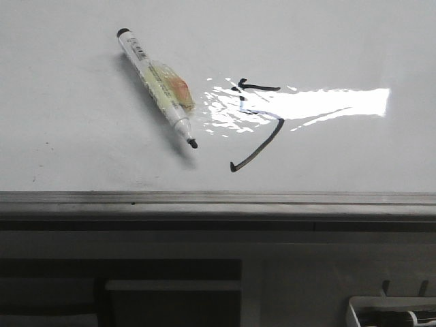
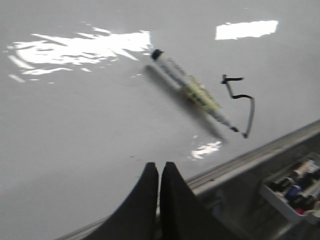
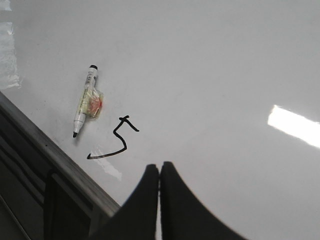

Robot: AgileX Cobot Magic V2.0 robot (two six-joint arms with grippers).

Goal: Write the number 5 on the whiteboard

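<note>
Both grippers, left [image 2: 159,172] and right [image 3: 159,175], hover over the whiteboard [image 1: 68,122], clenched, empty. The 5 [image 1: 257,122] sits just right of the marker [image 1: 157,87]; marker lies diagonal, tip toward the rail [image 1: 218,199].

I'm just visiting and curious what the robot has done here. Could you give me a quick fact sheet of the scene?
surface: whiteboard, glossy, with bright glare and a grey rail along its near edge
writing: number 5, thin black strokes, angular with a hooked tail
marker: marker lying flat on the board to the left of the 5, uncapped, tip towards the rail, not held
left gripper: left gripper shut, empty, off the board's writing
right gripper: right gripper shut, empty
tray: tray of markers below the rail
</note>
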